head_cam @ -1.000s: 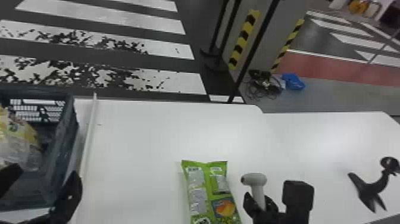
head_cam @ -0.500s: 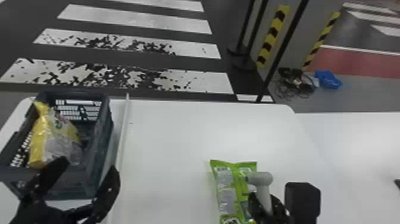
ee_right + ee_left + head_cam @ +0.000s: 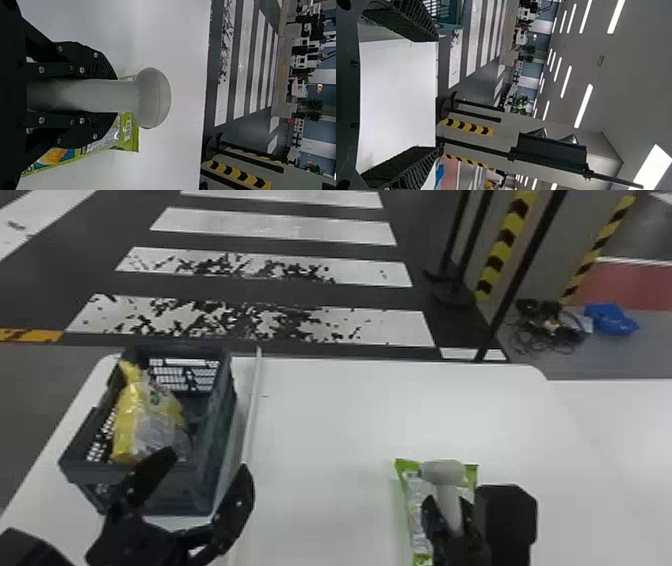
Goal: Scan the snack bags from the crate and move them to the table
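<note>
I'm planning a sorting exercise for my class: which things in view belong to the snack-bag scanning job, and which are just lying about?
Part of the job:
crate
yellow snack bag, inside it
green snack bag, on the table
handheld scanner, in the right tool

Lying about:
blue item, on the floor
tangled cables, beside it

White stripes (image 3: 280, 227) cross a dark floor (image 3: 270, 292) beyond a white table (image 3: 330, 415)

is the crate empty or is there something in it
Not empty: in the head view, a yellow snack bag sits inside the open-topped crate. Whether more bags lie under it, I cannot tell.
</note>
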You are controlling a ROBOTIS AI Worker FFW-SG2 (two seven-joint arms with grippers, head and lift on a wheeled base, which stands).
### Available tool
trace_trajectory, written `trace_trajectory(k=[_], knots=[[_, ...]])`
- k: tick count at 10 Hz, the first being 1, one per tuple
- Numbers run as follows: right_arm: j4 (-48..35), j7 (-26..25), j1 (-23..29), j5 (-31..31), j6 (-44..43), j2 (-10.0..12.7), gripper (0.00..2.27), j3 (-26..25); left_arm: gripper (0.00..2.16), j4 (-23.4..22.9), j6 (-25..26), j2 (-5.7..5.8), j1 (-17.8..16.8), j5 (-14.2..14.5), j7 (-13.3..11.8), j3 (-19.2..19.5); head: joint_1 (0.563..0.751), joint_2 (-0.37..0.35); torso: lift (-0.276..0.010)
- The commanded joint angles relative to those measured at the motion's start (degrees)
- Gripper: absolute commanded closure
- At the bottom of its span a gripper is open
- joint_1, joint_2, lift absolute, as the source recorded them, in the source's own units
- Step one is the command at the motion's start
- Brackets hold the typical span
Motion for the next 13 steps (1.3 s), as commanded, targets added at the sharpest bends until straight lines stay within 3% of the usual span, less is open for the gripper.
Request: trace_trajectory(k=[1,5,13], knots=[[2.8,0.0,-2.1,0.1,-0.7,0.1,2.24,0.8,0.01,-0.8,0.5,0.15,0.4,0.0,0.1,0.3,0.695,-0.086,-0.095],[7.7,-0.8,-5.1,1.4,-2.8,0.1,2.24,2.3,0.01,-2.8,2.6,0.24,1.6,-0.4,0.0,0.3,0.695,-0.059,-0.095],[12.8,-0.1,-8.1,1.6,-1.7,-0.6,2.24,1.1,0.01,-5.0,2.6,0.15,4.3,-1.3,0.0,0.5,0.695,-0.071,-0.095]])
